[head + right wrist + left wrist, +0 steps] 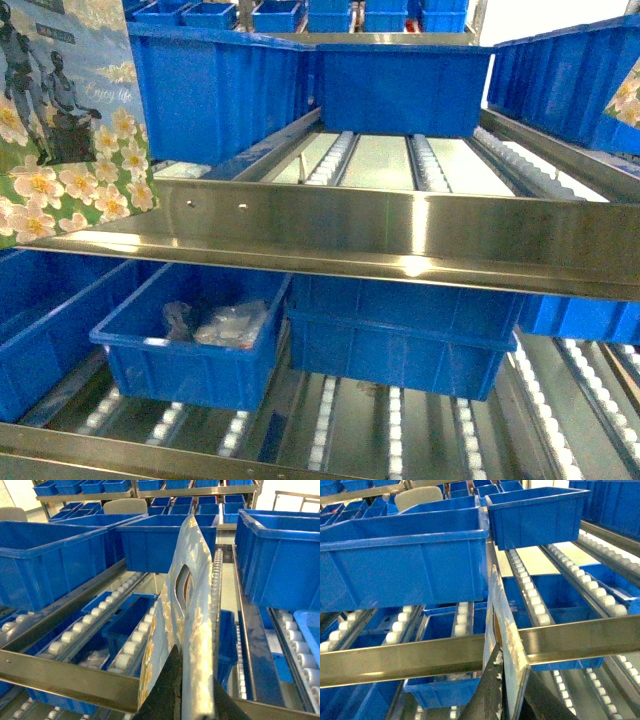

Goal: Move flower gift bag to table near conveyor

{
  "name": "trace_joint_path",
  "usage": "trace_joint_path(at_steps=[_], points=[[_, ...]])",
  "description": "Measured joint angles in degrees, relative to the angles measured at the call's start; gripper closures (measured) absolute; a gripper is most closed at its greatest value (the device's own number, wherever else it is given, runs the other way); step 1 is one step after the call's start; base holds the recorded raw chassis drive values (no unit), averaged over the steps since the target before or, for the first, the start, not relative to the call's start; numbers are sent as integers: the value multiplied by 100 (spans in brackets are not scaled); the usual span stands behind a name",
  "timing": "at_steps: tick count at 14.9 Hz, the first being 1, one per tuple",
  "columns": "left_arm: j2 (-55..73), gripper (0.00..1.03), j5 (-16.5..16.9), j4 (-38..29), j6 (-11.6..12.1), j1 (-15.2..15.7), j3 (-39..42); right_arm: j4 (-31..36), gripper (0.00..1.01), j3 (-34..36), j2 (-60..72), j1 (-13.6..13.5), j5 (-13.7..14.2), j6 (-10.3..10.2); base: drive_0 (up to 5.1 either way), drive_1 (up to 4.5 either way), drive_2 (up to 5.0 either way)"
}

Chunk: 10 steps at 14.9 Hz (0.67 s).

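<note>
While each tool, left point(507, 692) and right point(187, 692), is clamped on a glossy flower-printed paper gift bag point(70, 150) held up before the stainless-steel roller conveyor point(380, 230), the carry step is underway, and next comes turning toward the unseen desk.

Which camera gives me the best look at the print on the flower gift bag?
The head view: the flower gift bag faces the camera at far left, showing white blossoms and figures. The left wrist view sees only a bag's thin edge. The right wrist view shows a bag obliquely, glare washing out its print.
</note>
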<state>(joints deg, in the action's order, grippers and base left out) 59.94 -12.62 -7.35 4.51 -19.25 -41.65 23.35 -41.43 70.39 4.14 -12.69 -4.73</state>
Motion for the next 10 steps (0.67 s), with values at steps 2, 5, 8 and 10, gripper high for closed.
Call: trace_joint_path(at_steps=[2,5,8,10], points=[[0,101,0,4,0,0,0,-17,99,0,0,-2,-2,0,-481,119,355],[2,101,0,20,-2,-4,0,-20,99,0,2,0,0,0,-481,119,355],[2,101,2,13,0,-4,0,-22,99,0,7,0,0,0,-481,119,355],[2,101,0,4,0,-4,0,-22,99,0,4,0,-4,0,-481,119,355]])
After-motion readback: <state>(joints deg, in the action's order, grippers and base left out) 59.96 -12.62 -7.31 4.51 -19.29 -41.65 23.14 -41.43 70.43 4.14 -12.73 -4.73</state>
